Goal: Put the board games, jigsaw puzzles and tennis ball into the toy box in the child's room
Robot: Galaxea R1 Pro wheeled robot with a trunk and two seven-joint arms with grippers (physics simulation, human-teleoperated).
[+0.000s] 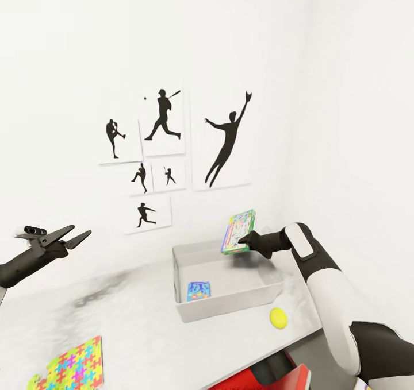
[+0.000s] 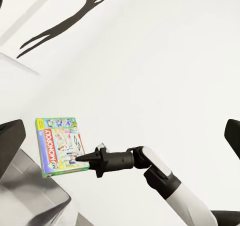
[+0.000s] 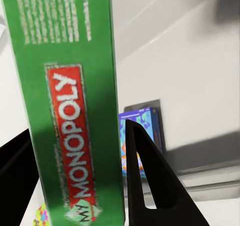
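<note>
My right gripper [image 1: 244, 242] is shut on a pale green Monopoly board game [image 1: 238, 231], held upright in the air above the far side of the light-grey toy box [image 1: 230, 307]. The same game [image 2: 59, 147] appears in the left wrist view and its green edge [image 3: 70, 106] in the right wrist view. A blue cartoon board game [image 1: 198, 291] lies flat inside the toy box. A yellow tennis ball [image 1: 279, 317] rests on the table [image 1: 132, 332] just in front of the box's right front corner. One jigsaw puzzle [image 1: 72, 367] lies at the table's near left. My left gripper [image 1: 72, 236] hangs open and empty at the left.
Black baseball-player silhouette pictures [image 1: 167, 160] hang on the white wall behind the table. A red and black object [image 1: 270, 375] sits below the table's front edge near my right arm. The table's right end meets the room's corner.
</note>
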